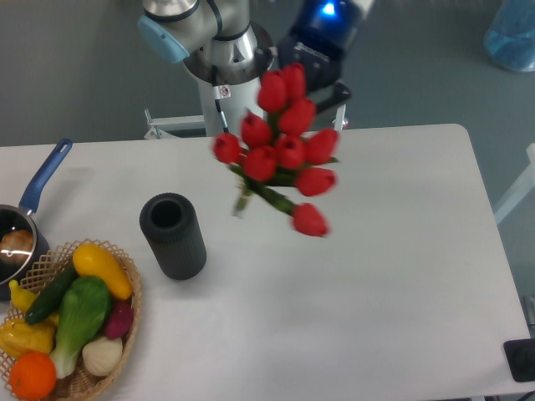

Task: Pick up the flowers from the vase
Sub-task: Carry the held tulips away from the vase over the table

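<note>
The flowers, a bunch of red tulip buds with green stems, hang in the air above the back middle of the table, tilted and slightly blurred. They are clear of the vase and to its upper right. My gripper, black with a blue light on the wrist, is right behind the top of the bunch and shut on it; its fingertips are mostly hidden by the buds. The vase, dark grey and ribbed, stands upright on the white table with its round mouth empty.
A wicker basket of vegetables and fruit sits at the front left corner. A blue-handled saucepan is at the left edge. The robot base stands behind the table. A black object is at the front right edge.
</note>
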`<state>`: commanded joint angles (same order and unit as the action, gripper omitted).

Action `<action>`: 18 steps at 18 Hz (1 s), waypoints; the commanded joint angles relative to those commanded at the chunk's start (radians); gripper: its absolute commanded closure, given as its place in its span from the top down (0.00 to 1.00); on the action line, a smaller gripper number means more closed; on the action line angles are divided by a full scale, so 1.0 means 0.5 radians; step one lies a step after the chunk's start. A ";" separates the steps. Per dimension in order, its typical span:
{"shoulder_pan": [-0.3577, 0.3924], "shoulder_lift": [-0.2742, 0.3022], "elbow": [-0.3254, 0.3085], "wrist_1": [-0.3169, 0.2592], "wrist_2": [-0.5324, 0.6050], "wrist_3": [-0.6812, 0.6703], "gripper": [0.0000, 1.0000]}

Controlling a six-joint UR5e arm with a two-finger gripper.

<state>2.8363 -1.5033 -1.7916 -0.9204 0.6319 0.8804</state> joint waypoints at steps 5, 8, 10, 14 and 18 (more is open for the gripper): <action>-0.046 -0.199 -0.025 -0.012 0.503 0.242 0.00; -0.046 -0.282 -0.009 -0.086 0.681 0.243 0.00; -0.049 -0.340 0.033 -0.095 0.849 0.258 0.00; -0.076 -0.454 0.138 -0.150 1.159 0.447 0.00; -0.113 -0.534 0.282 -0.334 1.496 0.809 0.00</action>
<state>2.7796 -1.7701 -1.6508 -1.0875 1.3801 1.2848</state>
